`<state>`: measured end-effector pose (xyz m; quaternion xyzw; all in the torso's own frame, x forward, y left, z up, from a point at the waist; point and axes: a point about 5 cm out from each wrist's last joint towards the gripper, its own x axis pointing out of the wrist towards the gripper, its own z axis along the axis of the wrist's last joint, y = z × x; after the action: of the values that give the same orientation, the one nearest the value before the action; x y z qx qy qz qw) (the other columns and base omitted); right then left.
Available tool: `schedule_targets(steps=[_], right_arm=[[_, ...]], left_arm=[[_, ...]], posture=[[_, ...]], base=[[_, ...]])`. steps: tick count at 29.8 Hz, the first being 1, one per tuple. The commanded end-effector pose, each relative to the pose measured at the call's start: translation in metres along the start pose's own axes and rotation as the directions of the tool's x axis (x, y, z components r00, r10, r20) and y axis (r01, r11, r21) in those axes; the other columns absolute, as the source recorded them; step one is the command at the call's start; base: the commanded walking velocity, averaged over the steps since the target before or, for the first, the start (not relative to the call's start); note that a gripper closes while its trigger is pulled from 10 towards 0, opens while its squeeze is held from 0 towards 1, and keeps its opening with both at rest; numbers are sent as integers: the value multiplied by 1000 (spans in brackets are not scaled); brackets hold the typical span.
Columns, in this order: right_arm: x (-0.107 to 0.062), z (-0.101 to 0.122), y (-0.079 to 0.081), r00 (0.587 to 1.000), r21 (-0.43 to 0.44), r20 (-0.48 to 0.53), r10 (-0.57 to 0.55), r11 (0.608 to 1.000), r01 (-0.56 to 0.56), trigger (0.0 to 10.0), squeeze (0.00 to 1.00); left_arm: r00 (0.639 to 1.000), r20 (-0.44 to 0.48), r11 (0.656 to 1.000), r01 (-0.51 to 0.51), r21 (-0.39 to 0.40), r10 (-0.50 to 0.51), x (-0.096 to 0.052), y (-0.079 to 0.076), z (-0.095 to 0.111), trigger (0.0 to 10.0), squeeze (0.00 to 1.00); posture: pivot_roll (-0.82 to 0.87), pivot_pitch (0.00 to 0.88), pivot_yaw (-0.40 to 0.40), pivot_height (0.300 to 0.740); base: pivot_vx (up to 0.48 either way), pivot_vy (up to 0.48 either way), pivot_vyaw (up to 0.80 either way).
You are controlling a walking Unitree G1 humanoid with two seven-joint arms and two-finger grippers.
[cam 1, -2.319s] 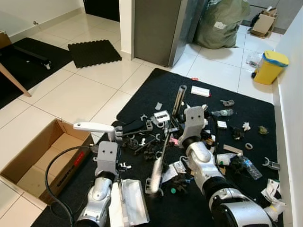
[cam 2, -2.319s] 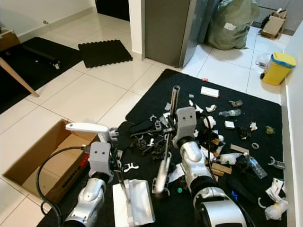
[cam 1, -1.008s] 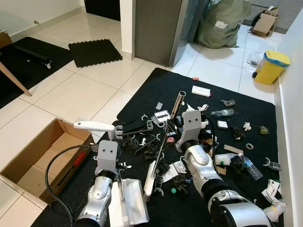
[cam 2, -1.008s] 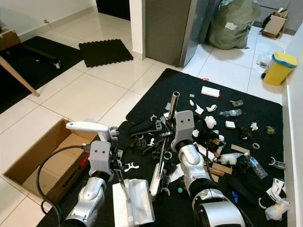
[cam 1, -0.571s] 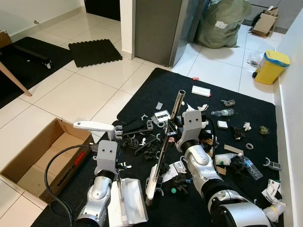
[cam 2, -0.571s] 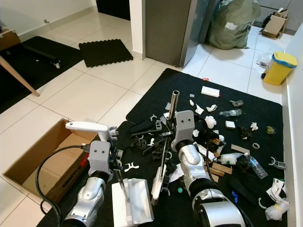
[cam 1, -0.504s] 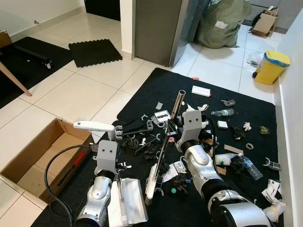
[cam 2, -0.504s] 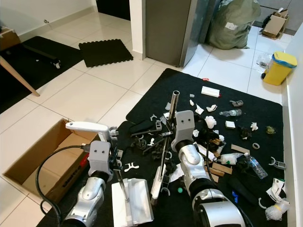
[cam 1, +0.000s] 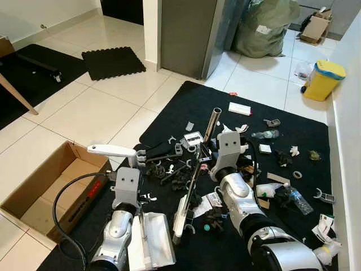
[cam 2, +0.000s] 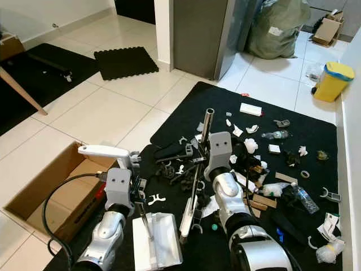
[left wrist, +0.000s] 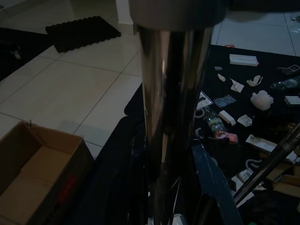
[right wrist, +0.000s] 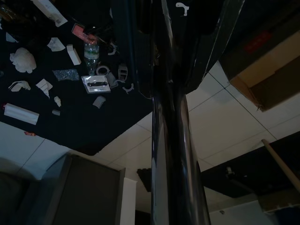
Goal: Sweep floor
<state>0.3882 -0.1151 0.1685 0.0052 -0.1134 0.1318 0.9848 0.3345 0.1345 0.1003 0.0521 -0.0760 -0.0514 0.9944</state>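
Observation:
A white dustpan [cam 1: 151,240] lies on the black mat [cam 1: 293,135] at my feet. My left gripper [cam 1: 163,152] is shut on its chrome handle [left wrist: 171,117], which ends in a white grip [cam 1: 110,150]. To its right, my right gripper [cam 1: 198,161] is shut on the metal broom pole [cam 1: 213,121]. The pole slants down to the white broom head [cam 1: 180,212], just right of the dustpan. Litter [cam 1: 265,149] is strewn over the mat: plastic clips, paper scraps, bottles, small boxes. The right wrist view looks along the broom pole [right wrist: 171,122].
An open cardboard box [cam 1: 34,197] sits on the tiles to my left. A grey cabinet [cam 1: 186,34], a green bag [cam 1: 262,25] and a yellow bin [cam 1: 321,79] stand beyond the mat. A wall runs along the right. A small black mat [cam 1: 111,62] lies far left.
The broom head has drawn slightly toward the dustpan and the pole's top has dropped a little. The dustpan has shifted a bit left. Both grips are unchanged.

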Motion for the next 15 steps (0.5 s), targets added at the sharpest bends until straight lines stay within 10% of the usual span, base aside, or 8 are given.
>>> schedule_targets(steps=[1, 15], right_arm=[[0, 1, 0, 1000, 12, 6, -9, 1000, 9, 10000, 0], [1, 3, 10, 998, -108, 29, 48, 993, -45, 10000, 0]], left_arm=[[999, -44, 999, -15, 32, 16, -5, 10, -9, 10000, 0], [999, -37, 999, -10, 37, 12, -9, 11, -9, 10000, 0]], posture=[[107, 270, -18, 740], [132, 290, -10, 740]], base=[[0, 0, 0], [0, 0, 0]])
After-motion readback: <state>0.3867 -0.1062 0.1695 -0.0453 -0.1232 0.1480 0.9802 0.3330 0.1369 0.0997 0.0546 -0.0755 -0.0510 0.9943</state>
